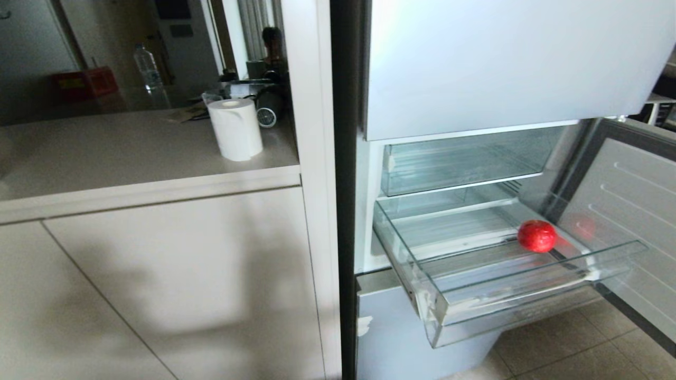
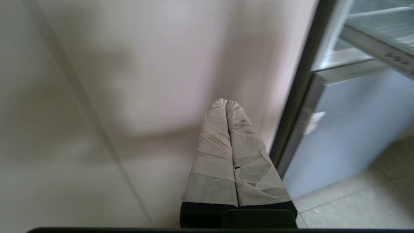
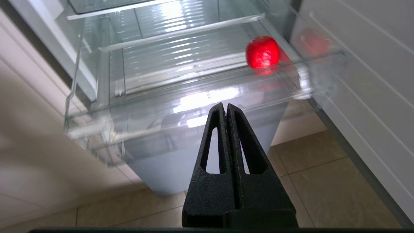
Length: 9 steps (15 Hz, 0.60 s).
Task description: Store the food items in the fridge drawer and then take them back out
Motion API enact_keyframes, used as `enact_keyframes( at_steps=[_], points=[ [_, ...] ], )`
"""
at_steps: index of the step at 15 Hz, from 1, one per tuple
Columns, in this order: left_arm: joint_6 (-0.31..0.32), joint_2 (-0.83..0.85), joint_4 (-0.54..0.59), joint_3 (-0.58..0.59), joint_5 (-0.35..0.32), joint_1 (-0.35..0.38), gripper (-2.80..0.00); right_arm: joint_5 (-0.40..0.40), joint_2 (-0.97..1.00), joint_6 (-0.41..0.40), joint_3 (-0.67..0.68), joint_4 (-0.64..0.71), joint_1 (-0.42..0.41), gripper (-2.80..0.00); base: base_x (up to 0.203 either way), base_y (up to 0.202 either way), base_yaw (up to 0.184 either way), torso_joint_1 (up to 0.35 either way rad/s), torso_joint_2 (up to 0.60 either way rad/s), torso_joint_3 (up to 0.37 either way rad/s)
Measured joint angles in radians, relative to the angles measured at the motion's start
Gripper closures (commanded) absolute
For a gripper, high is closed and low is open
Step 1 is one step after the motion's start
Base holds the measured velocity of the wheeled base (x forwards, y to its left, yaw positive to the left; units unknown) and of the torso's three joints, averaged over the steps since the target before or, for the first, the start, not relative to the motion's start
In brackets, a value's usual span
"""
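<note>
The fridge (image 1: 507,68) stands with its middle door swung open, and the fridge drawer (image 1: 528,295) is pulled out over the tiled floor (image 3: 323,174). Inside it lies one food item, a red fruit (image 1: 537,236), on the ribbed bottom near the drawer's right wall and a little behind the thick front lip. No second item, such as a wrapped lump, can be seen in the drawer.

The right gripper (image 3: 226,108) hangs in front of the drawer and below its front lip, with both black fingers pressed together and nothing between them. Seen from the right wrist, the red fruit lies beyond the lip, higher than the fingertips and off toward the side of the open door (image 1: 628,211). The fruit is round, so it has no long axis to line up with. The gripper and the fruit are well apart, and the clear front wall stands between them.

The left gripper (image 2: 226,103) is also closed and empty. It points at the pale cabinet front (image 2: 129,81) beside the black edge of the fridge, far from the drawer, so the right arm is clearly the nearer one.

I judge that the coming move needs the right gripper to rise above the lip, open, and go toward the door side to reach the fruit from above.
</note>
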Motion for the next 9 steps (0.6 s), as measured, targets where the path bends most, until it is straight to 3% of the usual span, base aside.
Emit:
enact_keyframes(
  at_steps=[2, 5, 9],
  points=[
    [0.000, 0.000, 0.000, 0.000, 0.000, 0.001, 0.00, 0.000, 0.058, -0.006, -0.008, -0.015, -0.070, 0.00, -0.002, -0.008, 0.117, -0.012, 0.05, 0.016],
    [0.000, 0.000, 0.000, 0.000, 0.000, 0.000, 0.00, 0.023, 0.203, -0.065, -0.025, -0.060, -0.172, 0.00, 0.000, 0.000, 0.000, 0.000, 0.00, 0.000],
    [0.000, 0.000, 0.000, 0.000, 0.000, 0.000, 0.00, 0.008, 0.427, -0.120, -0.176, -0.018, -0.217, 0.00, 0.000, 0.000, 0.000, 0.000, 0.00, 0.000]
  ],
)
